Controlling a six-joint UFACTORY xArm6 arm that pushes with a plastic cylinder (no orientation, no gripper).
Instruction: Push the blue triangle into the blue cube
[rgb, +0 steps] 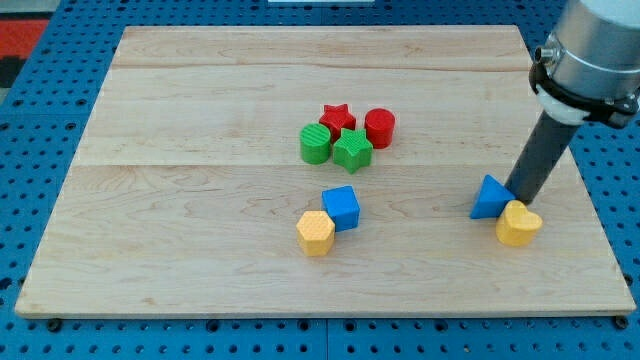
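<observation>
Bare, holding nothing, my tip seemingly touches the blue triangle's right side.

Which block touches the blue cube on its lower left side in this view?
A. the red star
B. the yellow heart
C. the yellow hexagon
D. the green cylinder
C: the yellow hexagon sits against the lower left of the blue cube, while the yellow heart lies far to the view's right beside the blue triangle, near my tip.

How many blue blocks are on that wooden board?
2: a blue cube near the middle, touching a yellow hexagonal block, and a blue triangle at the view's right. None seems hidden.
</observation>
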